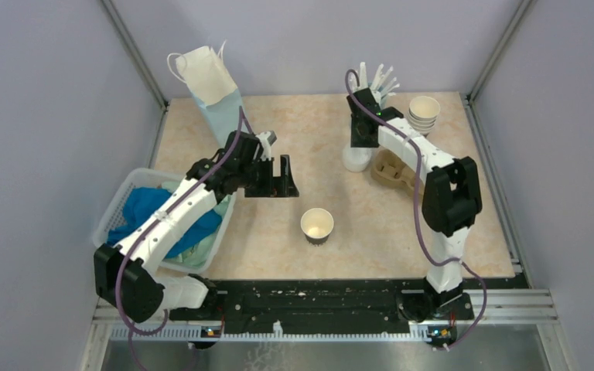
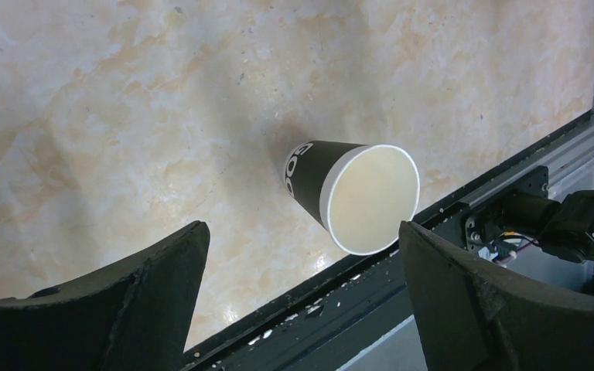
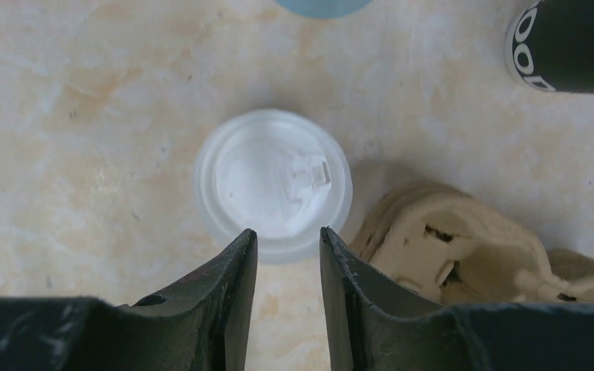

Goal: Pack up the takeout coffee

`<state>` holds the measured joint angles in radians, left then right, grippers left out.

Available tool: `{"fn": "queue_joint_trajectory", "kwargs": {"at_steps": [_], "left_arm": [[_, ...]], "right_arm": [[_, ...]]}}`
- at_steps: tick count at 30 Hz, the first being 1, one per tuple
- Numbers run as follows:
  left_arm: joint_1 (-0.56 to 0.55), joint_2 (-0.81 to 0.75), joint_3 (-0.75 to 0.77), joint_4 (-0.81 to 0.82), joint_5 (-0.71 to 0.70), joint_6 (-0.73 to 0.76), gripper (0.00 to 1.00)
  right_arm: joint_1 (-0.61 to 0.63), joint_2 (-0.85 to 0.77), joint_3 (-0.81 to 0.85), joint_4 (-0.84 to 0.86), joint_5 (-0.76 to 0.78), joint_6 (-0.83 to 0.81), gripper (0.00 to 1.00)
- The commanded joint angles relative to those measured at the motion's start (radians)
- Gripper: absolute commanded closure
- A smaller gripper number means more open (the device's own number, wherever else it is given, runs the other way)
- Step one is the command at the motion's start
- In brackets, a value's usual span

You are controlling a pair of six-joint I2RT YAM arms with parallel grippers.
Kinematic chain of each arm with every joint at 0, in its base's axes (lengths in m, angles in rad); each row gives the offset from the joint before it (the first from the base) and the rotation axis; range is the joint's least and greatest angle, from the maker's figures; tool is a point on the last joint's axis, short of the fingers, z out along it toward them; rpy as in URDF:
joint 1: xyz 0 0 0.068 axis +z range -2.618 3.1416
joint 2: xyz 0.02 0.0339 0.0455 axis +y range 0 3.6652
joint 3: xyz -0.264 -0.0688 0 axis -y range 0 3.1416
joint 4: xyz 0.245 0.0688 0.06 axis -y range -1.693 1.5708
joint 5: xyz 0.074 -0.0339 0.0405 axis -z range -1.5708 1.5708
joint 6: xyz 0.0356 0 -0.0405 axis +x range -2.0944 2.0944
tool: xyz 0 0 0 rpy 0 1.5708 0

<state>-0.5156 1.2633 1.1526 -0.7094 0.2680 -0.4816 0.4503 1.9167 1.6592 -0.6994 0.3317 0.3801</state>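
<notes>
Cup [image 1: 317,226] is upright, mid-table toward the near edge, lidless and not touching either gripper. Lid [image 3: 272,182] lies flat on the table [image 1: 278,255] further back, just beside the carrier [image 3: 464,255].

Right gripper [image 3: 288,236] is over the lid's near rim. Jaws are part-way apart with a narrow gap, and I can't see anything clamped. Left gripper [image 2: 302,232] is spread wide and holds nothing. Its wrist view frames the cup between the fingers, not touching.

Risks, my read:
- The right gap is narrower than the lid. Descending like this, the tips land on the dome and shove it into the carrier.
- The lid looks like thin plastic, so an edge pinch may flex it and let it pop out.
- The cup looks light. A finger clipping the rim tips it, and it stands near the rail [image 2: 309,305] at the table edge.
- A lid seated crooked could come off during packing.
- The carrier is light pulp and will likely slide when a cup is pressed in unbraced.

Containers:
- Cup: cream inside, no liquid visible.
- Carrier: the visible wells are empty, the rest is hidden by the right arm.
- Stack of cups [image 1: 424,114] behind the carrier: nested, top one empty.
- Cutlery [image 1: 377,79]: white pieces stand up behind the right gripper, their holder hidden.
- Bag [image 1: 209,85]: back left, leaning, inside not visible.
- Basket [image 1: 112,216]: left, under the left arm, holds blue cloth [image 1: 143,207].
</notes>
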Motion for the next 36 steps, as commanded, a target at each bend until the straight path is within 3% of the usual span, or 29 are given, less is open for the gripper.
{"fn": "queue_joint_trajectory", "kwargs": {"at_steps": [1,10,20,36], "left_arm": [[-0.004,0.05,0.08,0.047,0.021,0.059,0.02],[-0.003,0.135,0.163,0.004,-0.007,0.123,0.02],[-0.003,0.175,0.196,0.002,0.0,0.11,0.02],[-0.003,0.179,0.212,0.004,-0.002,0.088,0.02]], "right_arm": [[-0.065,0.101,0.142,-0.019,0.001,-0.032,0.66],[-0.103,0.219,0.223,-0.019,-0.011,-0.108,0.72],[-0.104,0.23,0.205,-0.008,-0.051,-0.122,0.82],[-0.103,0.115,0.133,-0.012,-0.117,-0.119,0.79]]}}
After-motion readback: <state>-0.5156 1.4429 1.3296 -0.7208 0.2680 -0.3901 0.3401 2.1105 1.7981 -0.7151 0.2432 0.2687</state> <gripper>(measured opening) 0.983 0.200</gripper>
